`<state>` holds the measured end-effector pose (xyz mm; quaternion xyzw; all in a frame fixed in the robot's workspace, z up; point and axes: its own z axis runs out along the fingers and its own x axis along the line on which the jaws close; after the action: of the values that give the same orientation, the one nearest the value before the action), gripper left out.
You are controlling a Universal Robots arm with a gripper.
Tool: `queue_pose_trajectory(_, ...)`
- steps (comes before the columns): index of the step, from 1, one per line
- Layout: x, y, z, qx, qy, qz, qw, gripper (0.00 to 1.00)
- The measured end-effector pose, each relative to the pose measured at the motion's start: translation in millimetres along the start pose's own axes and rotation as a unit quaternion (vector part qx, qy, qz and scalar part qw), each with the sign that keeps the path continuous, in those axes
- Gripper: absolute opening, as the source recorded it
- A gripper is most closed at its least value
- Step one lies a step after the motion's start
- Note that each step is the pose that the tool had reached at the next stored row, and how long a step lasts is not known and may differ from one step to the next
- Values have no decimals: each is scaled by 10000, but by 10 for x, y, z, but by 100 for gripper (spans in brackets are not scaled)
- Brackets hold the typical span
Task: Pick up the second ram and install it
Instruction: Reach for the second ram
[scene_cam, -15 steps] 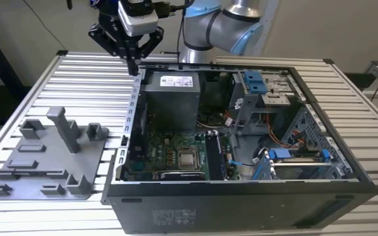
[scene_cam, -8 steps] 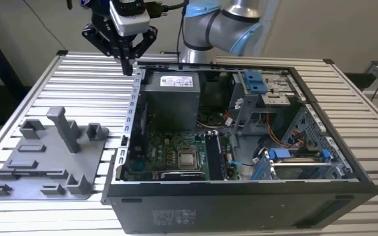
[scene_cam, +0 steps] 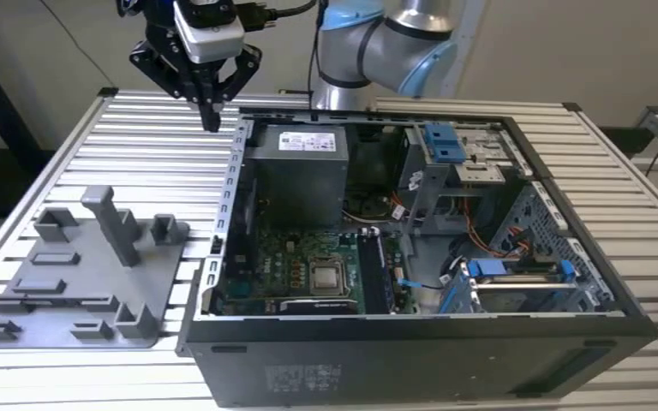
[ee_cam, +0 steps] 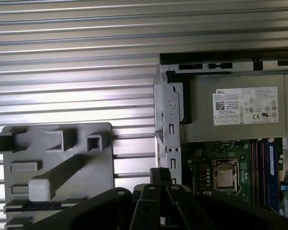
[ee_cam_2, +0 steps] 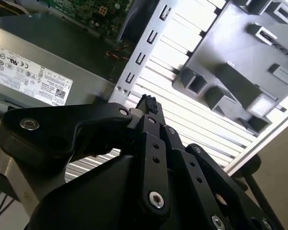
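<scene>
Here my gripper (scene_cam: 209,118), pressed together and empty, hangs over the bench (scene_cam: 100,154) beside the case (scene_cam: 421,364). The second ram (ee_cam: 272,167) seems slotted in the grey fixture plate, toward the exterior view's left.

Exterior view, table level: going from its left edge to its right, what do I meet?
Grey fixture plate → power supply, inside the open computer case → blue drive latch.

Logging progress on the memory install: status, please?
Black gripper shut, empty, above slatted metal table beside open computer case. Thin blue memory stick seated in green motherboard. No obstruction seen.
</scene>
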<state>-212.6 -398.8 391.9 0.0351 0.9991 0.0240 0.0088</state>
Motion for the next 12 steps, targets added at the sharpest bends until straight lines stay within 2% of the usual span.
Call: queue_pose_trajectory(12, 168, -12, 1, 0, 4, 0, 10000, 11)
